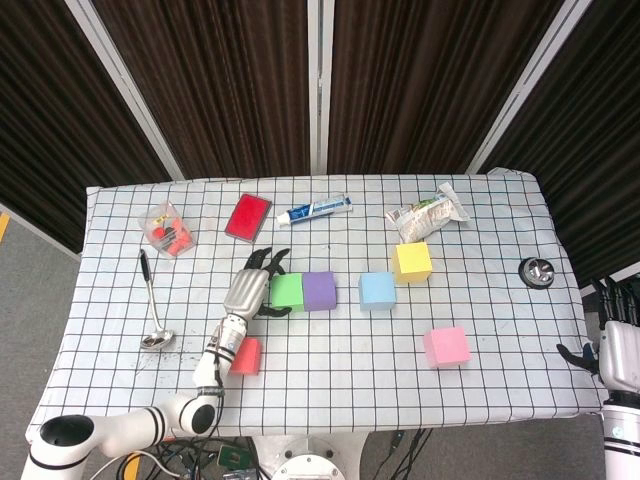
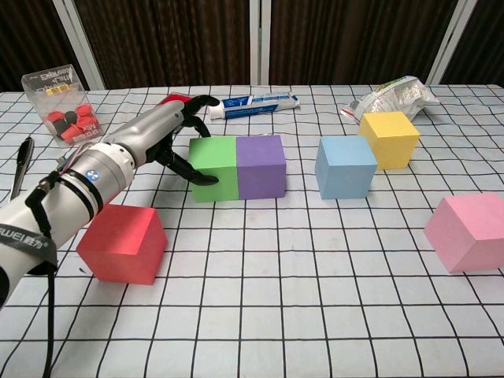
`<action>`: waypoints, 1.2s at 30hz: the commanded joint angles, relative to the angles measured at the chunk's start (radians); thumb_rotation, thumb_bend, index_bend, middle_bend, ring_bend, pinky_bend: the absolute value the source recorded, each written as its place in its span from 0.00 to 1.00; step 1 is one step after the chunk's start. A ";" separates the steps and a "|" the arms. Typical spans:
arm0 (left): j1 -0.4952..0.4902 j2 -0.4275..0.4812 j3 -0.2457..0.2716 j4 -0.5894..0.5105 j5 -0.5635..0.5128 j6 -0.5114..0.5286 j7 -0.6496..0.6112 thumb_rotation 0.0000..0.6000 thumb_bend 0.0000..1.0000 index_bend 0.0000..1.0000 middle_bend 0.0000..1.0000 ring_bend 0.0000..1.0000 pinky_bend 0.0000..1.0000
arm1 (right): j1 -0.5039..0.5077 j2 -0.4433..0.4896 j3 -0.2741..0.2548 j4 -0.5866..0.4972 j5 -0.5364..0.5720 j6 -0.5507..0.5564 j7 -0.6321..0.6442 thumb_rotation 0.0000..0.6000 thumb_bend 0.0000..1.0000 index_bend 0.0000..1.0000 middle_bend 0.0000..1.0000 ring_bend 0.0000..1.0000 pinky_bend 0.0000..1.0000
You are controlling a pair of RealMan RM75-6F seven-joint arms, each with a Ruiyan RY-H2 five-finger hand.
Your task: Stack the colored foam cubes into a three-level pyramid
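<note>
Nothing stacked yet; all six foam cubes sit single-level on the checked tablecloth [image 2: 260, 315]. Taking the green foam cube [image 2: 214, 167] as landmark, near to far:

- The red foam cube [image 2: 123, 242] sits nearer the robot and to the left, well apart.
- The pink foam cube [image 2: 466, 231] is nearer too, far to the right.
- The purple foam cube [image 2: 261, 164] is flush against the green cube's right face, so two base cubes look paired.
- The light-blue foam cube [image 2: 344, 165] is further right, with a gap.
- The yellow foam cube [image 2: 388, 138] is beyond that, slightly farther back.

Judged progress: base row barely begun. The third base cube, middle pair and top cube are all left.

The left hand [image 2: 168, 135] is at the green cube's left side, fingers spread, dark fingertips [image 2: 203, 178] touching its left and front face. It seems to be pushing or about to grasp, not clamped.

The right hand [image 1: 612, 345] hangs off the table's right edge, well apart. It holds nothing, and is fully open.
</note>
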 commanded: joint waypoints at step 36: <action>0.095 0.194 0.039 -0.313 0.046 0.091 0.019 1.00 0.00 0.05 0.09 0.00 0.02 | 0.034 0.035 0.010 -0.041 -0.021 -0.023 -0.054 1.00 0.01 0.00 0.00 0.00 0.00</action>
